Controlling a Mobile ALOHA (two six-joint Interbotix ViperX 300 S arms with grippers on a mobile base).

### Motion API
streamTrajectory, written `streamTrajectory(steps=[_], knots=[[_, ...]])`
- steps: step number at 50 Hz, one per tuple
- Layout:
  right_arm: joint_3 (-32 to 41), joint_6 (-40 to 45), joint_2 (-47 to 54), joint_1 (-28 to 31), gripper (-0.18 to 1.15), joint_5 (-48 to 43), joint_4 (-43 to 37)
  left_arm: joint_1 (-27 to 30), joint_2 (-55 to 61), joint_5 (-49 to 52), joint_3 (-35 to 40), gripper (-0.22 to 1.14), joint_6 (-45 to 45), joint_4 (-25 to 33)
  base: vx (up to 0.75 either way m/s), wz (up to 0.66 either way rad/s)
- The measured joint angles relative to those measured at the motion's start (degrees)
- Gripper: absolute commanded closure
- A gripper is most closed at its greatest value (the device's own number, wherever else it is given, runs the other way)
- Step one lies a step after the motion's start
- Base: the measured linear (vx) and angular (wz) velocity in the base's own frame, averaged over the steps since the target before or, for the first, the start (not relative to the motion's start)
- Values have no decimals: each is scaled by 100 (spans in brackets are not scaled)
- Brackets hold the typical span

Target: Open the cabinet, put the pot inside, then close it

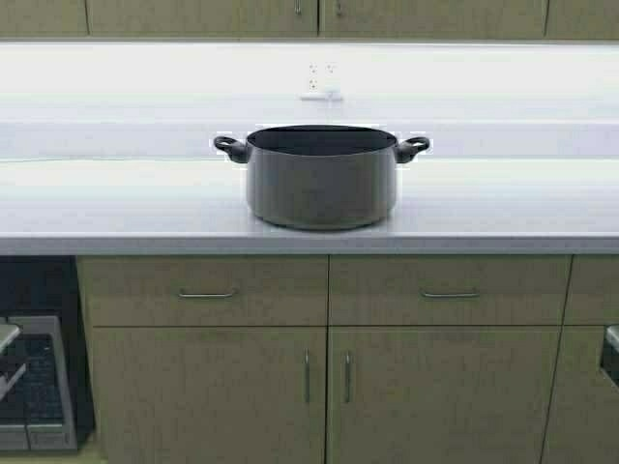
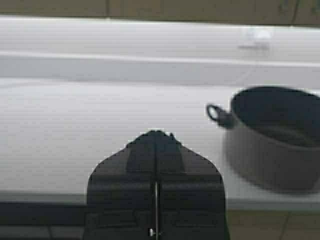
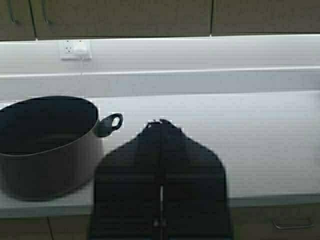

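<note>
The dark grey pot stands upright on the white counter, with its black loop handles out to the left and right. The wall cabinet shows only as the lower edge of its shut doors, with two slim handles at the meeting edges. My left gripper is shut and empty, low in front of the counter, left of the pot. My right gripper is shut and empty, low in front of the counter, right of the pot. The cabinet's shut doors run above the backsplash.
A white wall outlet sits on the backsplash behind the pot. Below the counter are drawers with horizontal handles and base cabinet doors. A dark open gap with a grey metal object is at lower left.
</note>
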State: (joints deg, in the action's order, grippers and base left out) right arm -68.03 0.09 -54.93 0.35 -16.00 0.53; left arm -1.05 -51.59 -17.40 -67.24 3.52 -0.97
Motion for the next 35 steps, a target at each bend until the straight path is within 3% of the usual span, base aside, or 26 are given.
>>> streamTrajectory(steps=[35], knots=[[18,44,352,0,92,18,35,9,62,-132,-167,89,35,-18,32,-1]])
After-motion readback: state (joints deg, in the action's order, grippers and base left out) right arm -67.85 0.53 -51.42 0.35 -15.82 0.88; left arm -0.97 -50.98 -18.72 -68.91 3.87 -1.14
